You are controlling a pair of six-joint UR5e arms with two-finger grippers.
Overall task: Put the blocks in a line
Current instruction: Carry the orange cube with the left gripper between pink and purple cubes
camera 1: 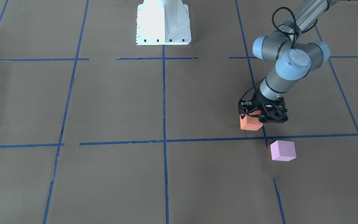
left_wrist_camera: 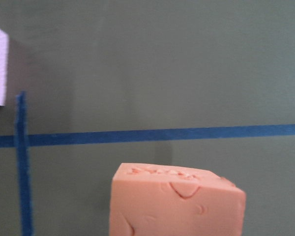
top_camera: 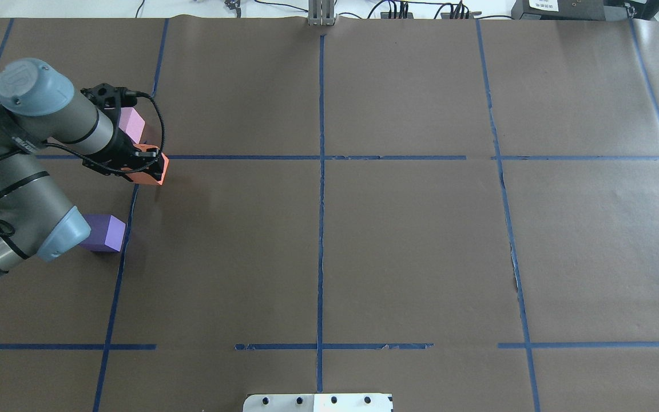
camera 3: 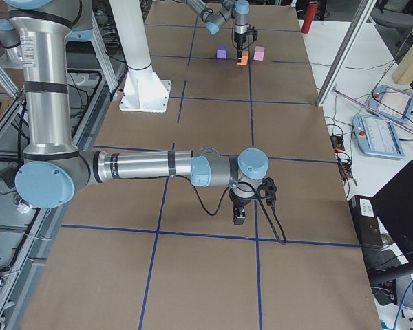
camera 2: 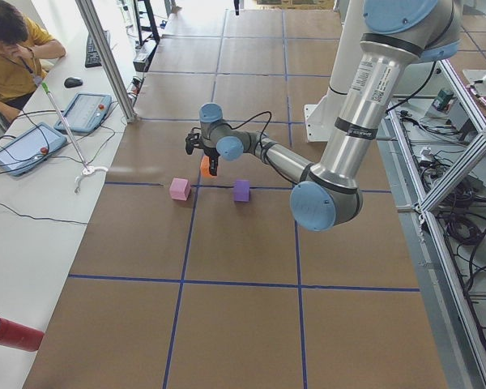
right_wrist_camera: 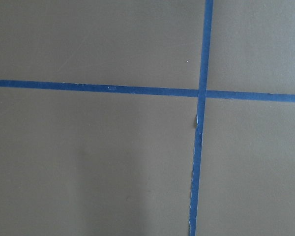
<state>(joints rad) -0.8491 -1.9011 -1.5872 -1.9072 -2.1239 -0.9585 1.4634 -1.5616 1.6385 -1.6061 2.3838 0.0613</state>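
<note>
My left gripper (top_camera: 147,165) is shut on the orange block (top_camera: 151,173), holding it at or just above the table near a blue tape crossing. The orange block fills the bottom of the left wrist view (left_wrist_camera: 177,201). The pale pink block (top_camera: 133,123) lies just beyond it, toward the operators' side, and also shows in the front view (camera 1: 283,150). The purple block (top_camera: 107,233) lies nearer the robot, partly under the left arm's elbow. My right gripper (camera 3: 239,216) shows only in the exterior right view, low over bare table far from the blocks; it is open.
Brown paper with a blue tape grid (top_camera: 321,157) covers the table. The white robot base (camera 1: 163,23) stands at the table's middle edge. A red cylinder (camera 2: 12,334) lies on the side bench. An operator (camera 2: 12,49) sits by tablets (camera 2: 28,146).
</note>
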